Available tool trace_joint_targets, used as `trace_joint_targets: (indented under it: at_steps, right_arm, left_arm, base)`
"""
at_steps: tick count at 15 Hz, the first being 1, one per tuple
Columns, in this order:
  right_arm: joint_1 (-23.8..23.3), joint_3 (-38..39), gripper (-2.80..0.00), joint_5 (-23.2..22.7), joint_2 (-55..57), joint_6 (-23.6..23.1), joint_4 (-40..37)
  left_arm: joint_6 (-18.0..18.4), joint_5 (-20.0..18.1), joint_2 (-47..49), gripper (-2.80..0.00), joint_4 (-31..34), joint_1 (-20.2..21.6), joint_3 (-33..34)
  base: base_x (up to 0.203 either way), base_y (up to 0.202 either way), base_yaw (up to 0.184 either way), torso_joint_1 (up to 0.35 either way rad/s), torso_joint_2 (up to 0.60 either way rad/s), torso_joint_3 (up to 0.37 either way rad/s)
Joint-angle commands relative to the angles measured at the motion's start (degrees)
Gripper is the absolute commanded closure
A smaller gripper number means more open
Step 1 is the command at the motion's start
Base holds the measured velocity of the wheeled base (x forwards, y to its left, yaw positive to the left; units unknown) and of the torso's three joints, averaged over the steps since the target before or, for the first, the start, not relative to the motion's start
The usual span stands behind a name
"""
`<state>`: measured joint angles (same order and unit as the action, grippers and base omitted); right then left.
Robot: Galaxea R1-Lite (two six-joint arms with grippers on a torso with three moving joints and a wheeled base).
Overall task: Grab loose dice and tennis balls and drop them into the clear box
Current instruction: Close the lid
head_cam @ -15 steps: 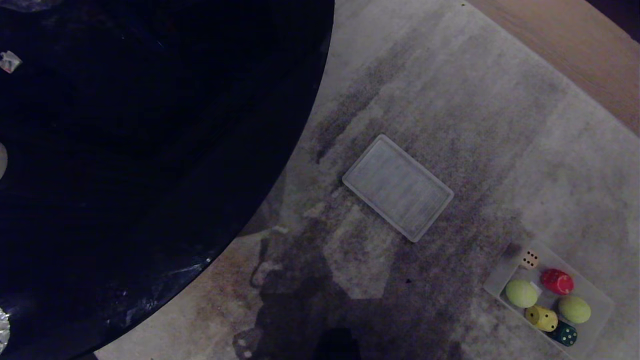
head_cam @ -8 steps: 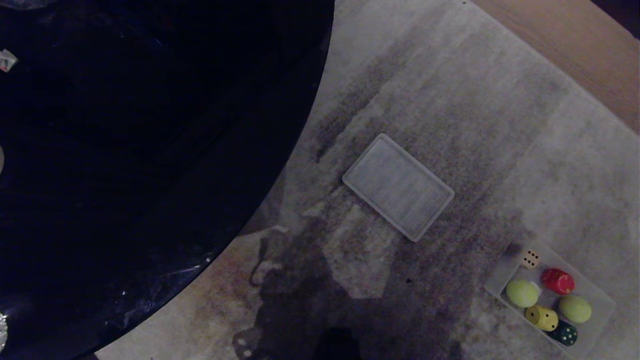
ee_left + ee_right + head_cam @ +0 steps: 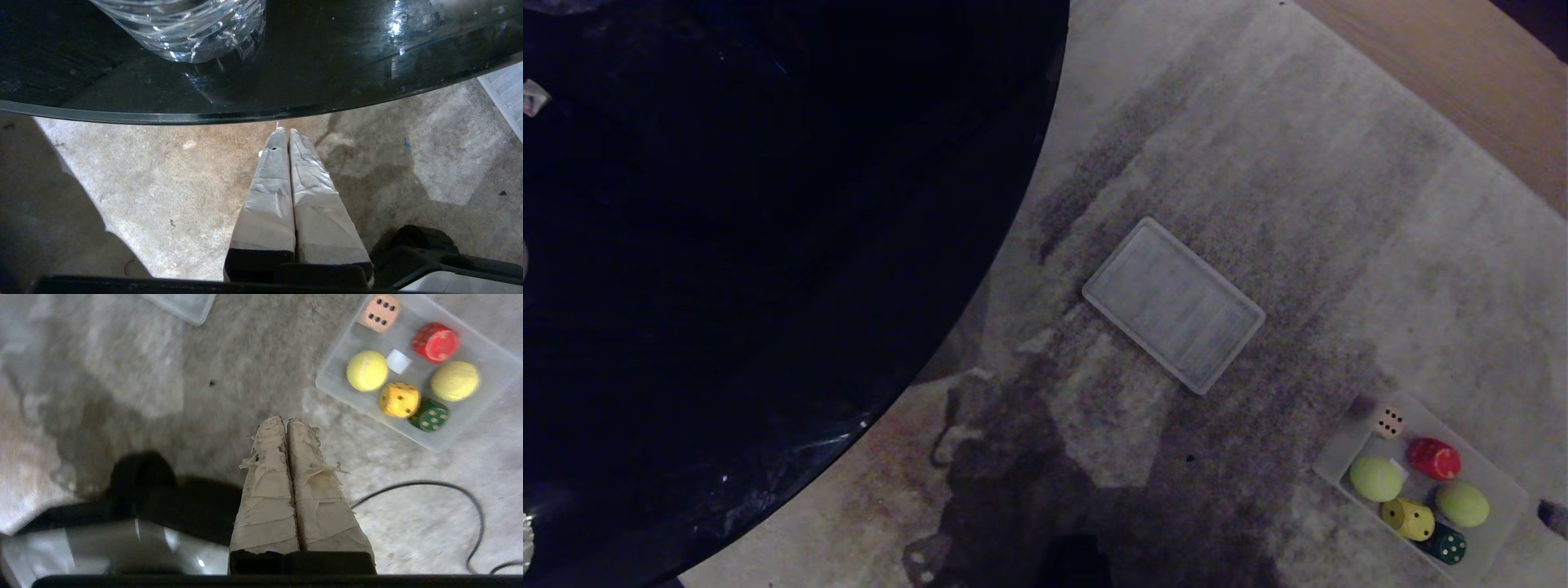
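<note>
Hovering right end effector (image 3: 287, 421) near clear box (image 3: 339, 394).

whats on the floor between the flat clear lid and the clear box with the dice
Nothing: in the head view only bare stained carpet separates the lid from the clear box.

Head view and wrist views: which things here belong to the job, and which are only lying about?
Job:
- clear box
- two tennis balls
- dice: beige, red, yellow, dark green, all in the box

Lying about:
- flat clear lid
- black round table
- black cable
- clear bottle
</note>
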<state>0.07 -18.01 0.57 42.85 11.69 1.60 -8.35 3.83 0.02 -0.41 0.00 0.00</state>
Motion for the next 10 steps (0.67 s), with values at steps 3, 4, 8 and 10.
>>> trace_joint_targets:
  at_steps: [3,4,8,10]
  right_arm:
    - [0.07,-3.78,0.0,0.87,40.78,3.62,26.3]
    - [0.16,-5.39,0.0,1.12,47.35,4.88,31.65]
    - [2.67,-19.15,0.0,1.71,69.1,12.87,45.09]
    - [4.13,-25.54,-1.31,1.77,76.12,14.88,47.52]
  left_arm:
    - [-0.09,0.04,0.06,0.0,-0.03,0.0,0.09]
    - [-0.09,0.04,0.06,0.0,-0.03,0.0,0.09]
    - [-0.09,0.04,0.06,0.0,-0.03,0.0,0.09]
    - [-0.09,0.04,0.06,0.0,-0.03,0.0,0.09]
  base:
    - [0.0,0.0,0.0,0.0,0.0,0.0]
    - [0.0,0.0,0.0,0.0,0.0,0.0]
    - [0.0,0.0,0.0,0.0,0.0,0.0]
    - [0.0,0.0,0.0,0.0,0.0,0.0]
